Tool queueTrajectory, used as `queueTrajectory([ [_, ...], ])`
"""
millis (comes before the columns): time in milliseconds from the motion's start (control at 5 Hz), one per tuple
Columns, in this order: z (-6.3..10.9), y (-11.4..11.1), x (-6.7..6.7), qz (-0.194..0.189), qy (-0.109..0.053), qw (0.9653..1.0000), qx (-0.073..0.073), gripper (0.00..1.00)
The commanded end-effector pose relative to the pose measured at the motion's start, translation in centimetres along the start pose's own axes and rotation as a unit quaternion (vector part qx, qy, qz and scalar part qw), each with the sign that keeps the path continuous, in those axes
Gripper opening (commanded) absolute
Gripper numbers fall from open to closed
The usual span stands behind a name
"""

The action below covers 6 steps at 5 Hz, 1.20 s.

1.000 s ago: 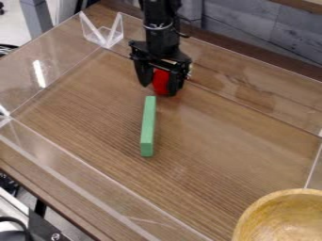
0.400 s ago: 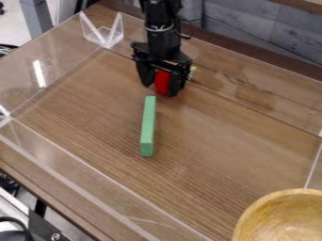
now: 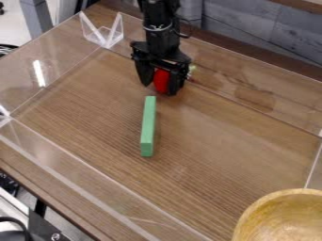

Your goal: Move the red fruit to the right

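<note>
The red fruit [image 3: 165, 82] rests on the wooden table [image 3: 214, 141] near the back, a small glossy red shape partly hidden by the black fingers. My gripper [image 3: 164, 81] points straight down over it, open, with one finger on each side of the fruit. Whether the pads touch the fruit I cannot tell. The fruit's green top peeks out just right of the fingers.
A long green stick [image 3: 149, 125] lies just in front of the gripper, running toward the camera. Clear plastic walls [image 3: 51, 66] fence the table on the left, front and right. A wooden bowl [image 3: 287, 218] shows at the bottom right corner.
</note>
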<state>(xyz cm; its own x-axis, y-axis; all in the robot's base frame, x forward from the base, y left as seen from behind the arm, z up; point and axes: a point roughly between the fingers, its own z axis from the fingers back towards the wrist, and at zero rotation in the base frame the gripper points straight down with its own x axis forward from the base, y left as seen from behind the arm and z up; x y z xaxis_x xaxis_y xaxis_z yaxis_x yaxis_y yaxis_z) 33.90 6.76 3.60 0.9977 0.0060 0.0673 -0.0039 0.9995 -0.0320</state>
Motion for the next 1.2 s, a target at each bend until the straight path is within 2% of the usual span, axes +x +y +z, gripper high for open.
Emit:
queueTrajectory([
  [0, 1.4, 0.6, 1.2, 0.004, -0.031, 0.9995, 0.007, 1.00],
  [400, 1.2, 0.5, 1.2, 0.003, -0.032, 0.9994, 0.008, 1.00],
  [600, 2.2, 0.3, 1.3, 0.008, -0.043, 0.9990, 0.006, 0.00],
  [800, 4.6, -0.5, 1.6, 0.014, -0.065, 0.9978, 0.004, 0.00],
  [1000, 6.8, -3.2, 2.1, 0.009, -0.086, 0.9962, -0.003, 0.00],
])
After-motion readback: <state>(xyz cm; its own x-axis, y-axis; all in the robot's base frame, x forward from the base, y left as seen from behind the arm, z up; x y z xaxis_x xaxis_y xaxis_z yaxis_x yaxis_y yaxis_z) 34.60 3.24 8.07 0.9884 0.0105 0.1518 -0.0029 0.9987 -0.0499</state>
